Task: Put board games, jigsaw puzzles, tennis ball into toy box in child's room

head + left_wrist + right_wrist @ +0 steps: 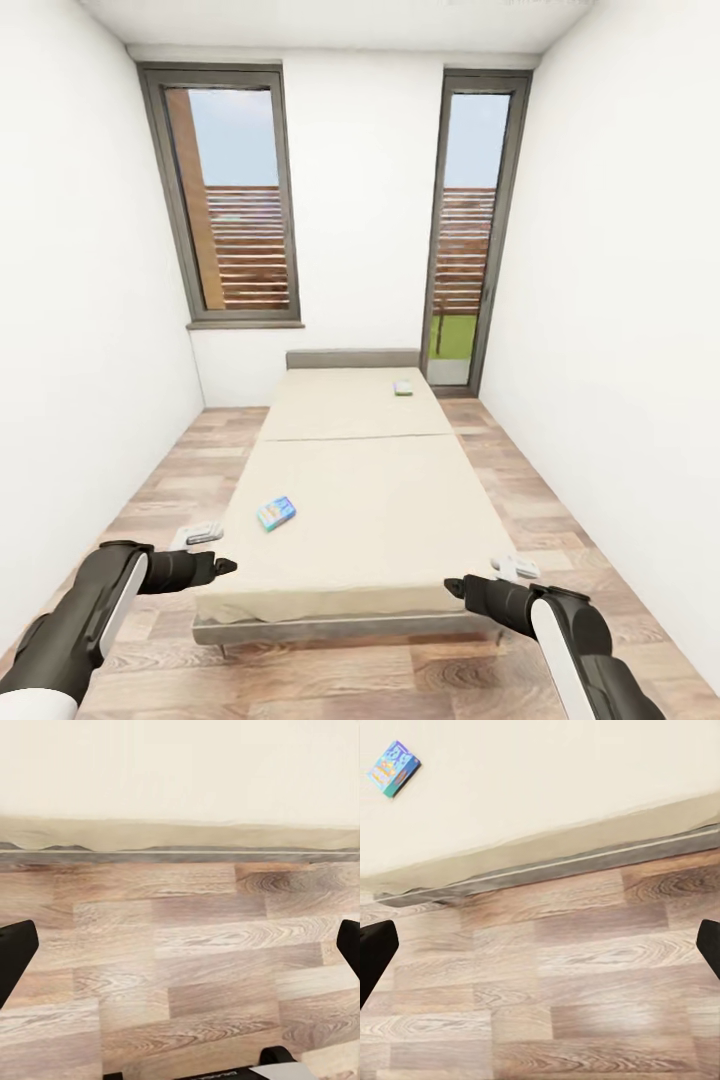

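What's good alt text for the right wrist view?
A small blue board game lies flat on the beige bed, whose foot edge runs diagonally above wood-plank floor. The open right hand hangs over the floor, its dark fingertips at the frame's sides.

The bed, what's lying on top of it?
Two board games lie on the bed: a blue one near the foot and a white-green one up by the grey headboard. Under the bed is hidden.

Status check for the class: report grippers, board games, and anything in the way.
Left gripper and right gripper open, empty. Two board games on bed: blue one near, another by headboard. Path to near game open.
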